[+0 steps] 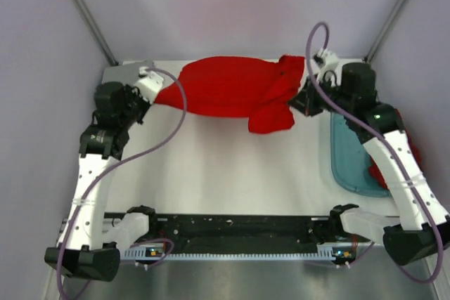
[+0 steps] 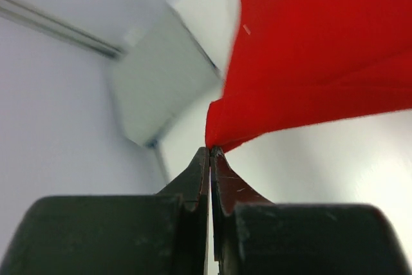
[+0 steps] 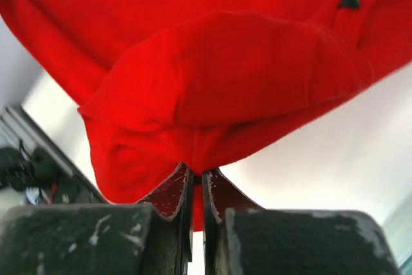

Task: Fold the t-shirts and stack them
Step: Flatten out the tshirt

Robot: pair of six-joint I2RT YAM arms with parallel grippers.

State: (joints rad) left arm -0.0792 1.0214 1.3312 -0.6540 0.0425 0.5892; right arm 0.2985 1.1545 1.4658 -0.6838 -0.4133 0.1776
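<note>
Top external: bright red t-shirt [image 1: 225, 89] spans the far side of the table [image 1: 232, 173], held between both arms, I judge for spreading flat. Left wrist: left gripper [image 2: 210, 149] pinched tight on its corner. Right wrist: right gripper [image 3: 196, 173] clamped on bunched cloth.

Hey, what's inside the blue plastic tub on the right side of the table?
Some red cloth lies in the tub, likely another shirt. The right arm crosses over it and hides most of the cloth, so anything else inside cannot be seen.
</note>
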